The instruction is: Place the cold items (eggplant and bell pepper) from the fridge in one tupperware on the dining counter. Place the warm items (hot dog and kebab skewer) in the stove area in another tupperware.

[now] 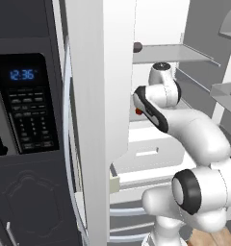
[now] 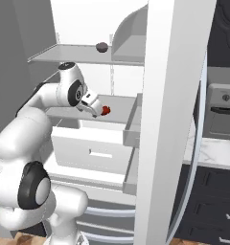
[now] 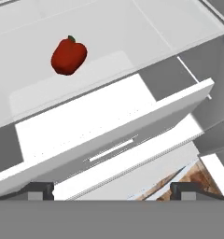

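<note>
The gripper [image 3: 112, 189] is held spread wide short of the bell pepper [image 3: 68, 56], which lies ahead on the shelf [image 3: 146, 37]; seemingly readied for a grasp.

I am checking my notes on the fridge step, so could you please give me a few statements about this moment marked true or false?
1. The red bell pepper lies on a fridge shelf. True.
2. The gripper is shut on the bell pepper. False: it is open and holds nothing; the pepper lies apart from it.
3. The white drawer sits below the pepper's shelf. True.
4. The microwave clock is dark. False: blue digits glow on it.
5. A small dark item rests on the upper fridge shelf. True.
</note>
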Controlling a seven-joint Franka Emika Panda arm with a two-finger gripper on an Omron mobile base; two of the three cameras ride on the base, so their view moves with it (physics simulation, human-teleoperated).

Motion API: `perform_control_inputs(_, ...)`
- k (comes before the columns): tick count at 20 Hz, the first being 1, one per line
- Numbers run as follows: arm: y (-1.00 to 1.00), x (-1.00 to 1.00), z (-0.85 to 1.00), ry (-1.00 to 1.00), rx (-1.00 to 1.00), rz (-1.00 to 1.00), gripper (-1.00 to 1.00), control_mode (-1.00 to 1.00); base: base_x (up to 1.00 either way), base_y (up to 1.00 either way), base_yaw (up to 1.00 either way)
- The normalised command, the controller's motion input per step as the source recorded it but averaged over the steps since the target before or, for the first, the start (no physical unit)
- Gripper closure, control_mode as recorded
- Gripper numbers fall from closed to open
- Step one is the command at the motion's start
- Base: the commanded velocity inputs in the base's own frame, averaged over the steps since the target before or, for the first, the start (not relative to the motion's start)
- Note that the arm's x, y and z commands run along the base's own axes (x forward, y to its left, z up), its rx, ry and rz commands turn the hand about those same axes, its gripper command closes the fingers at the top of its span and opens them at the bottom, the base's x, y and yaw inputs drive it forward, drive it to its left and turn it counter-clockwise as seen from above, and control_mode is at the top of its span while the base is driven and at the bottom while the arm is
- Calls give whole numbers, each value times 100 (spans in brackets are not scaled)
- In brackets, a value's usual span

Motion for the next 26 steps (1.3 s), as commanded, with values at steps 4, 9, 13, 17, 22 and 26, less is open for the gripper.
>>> perform_control_inputs(4,1,54,-23,0,0,-5,-100,-100,0,0,0)
perform_control_inputs(9,0,54,-23,0,0,-2,-100,-100,0,0,0)
perform_control_inputs(13,0,47,-22,0,0,0,-100,-100,0,0,0)
perform_control_inputs(17,0,41,-21,0,0,0,-100,-100,0,0,0)
perform_control_inputs(22,0,42,-21,0,0,0,-100,-100,0,0,0)
perform_control_inputs(26,-5,42,-18,0,0,0,-100,-100,0,0,0)
